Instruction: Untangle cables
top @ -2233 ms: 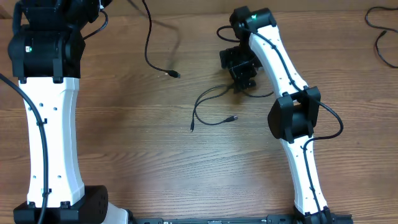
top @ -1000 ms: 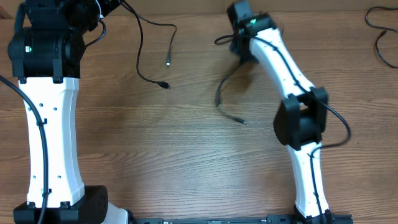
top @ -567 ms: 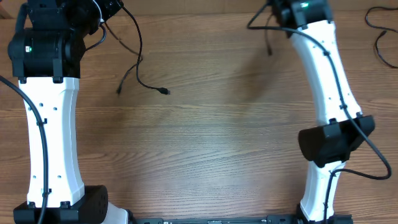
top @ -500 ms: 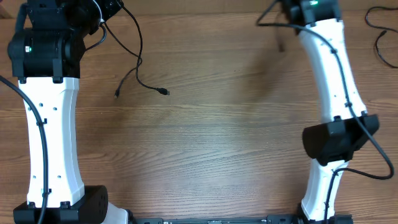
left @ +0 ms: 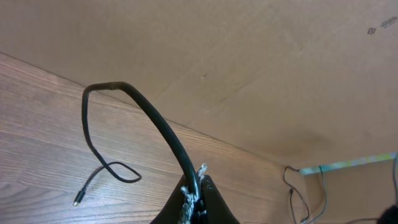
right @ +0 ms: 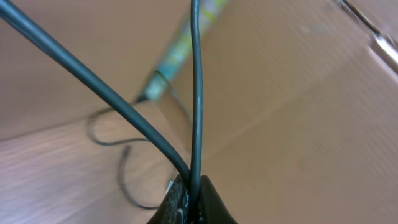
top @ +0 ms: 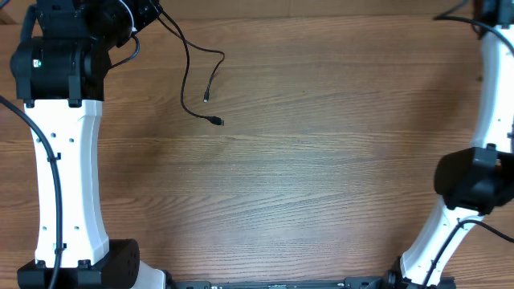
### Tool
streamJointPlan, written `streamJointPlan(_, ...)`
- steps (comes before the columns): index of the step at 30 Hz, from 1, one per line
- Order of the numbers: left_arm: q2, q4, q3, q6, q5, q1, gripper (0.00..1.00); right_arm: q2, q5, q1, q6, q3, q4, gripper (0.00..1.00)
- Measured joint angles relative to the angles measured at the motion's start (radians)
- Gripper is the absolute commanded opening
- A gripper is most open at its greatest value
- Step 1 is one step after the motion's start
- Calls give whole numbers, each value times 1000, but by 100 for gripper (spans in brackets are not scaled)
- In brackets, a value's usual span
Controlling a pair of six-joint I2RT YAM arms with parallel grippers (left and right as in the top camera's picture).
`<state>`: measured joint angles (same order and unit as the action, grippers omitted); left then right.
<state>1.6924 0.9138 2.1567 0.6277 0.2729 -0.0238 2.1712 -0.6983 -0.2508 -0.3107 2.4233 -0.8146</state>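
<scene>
My left gripper is at the table's far left corner, shut on one black cable. That cable hangs down in a loop, and its two plug ends hang above the wood. In the left wrist view the same cable arches up out of the shut left gripper and curls down to a plug. The right arm reaches to the far right corner, its gripper past the overhead frame's edge. In the right wrist view the right gripper is shut on a second cable, two strands rising from the jaws.
A brown cardboard wall backs the table. More thin dark cords lie at the far right by the wall, and a thin cord curls on the wood behind the right gripper. A black strand shows at the top right.
The right arm swung from the middle to the far right corner, pulling its cable away from the left one. The left cable's free ends swung rightward; the left arm stayed put.
</scene>
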Motion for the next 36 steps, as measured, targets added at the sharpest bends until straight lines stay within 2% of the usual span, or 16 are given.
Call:
streamJointPlan(4, 0, 0, 0, -16, 0, 0, 4, 0, 87, -115, 63, 0, -58, 4)
streamJointPlan(9, 0, 10, 0, -27, 1, 0, 4, 0, 318, -261, 213, -19, -120, 4)
streamJointPlan(13, 0, 35, 0, -29, 4, 0, 4, 0, 489, -374, 333, -105, -113, 4)
streamJointPlan(18, 0, 49, 0, -29, 4, 0, 4, 1, 597, -479, 542, -233, -150, 4)
streamJointPlan(24, 0, 58, 0, -29, 4, 0, 4, 2, 700, -533, 805, -339, -169, 4)
streamJointPlan(29, 0, 108, 0, -32, 4, 0, 4, 2, 734, -531, 958, -496, -45, 4)
streamJointPlan(36, 0, 129, 0, -48, 4, 0, 4, 3, 747, -528, 1022, -737, 136, 5)
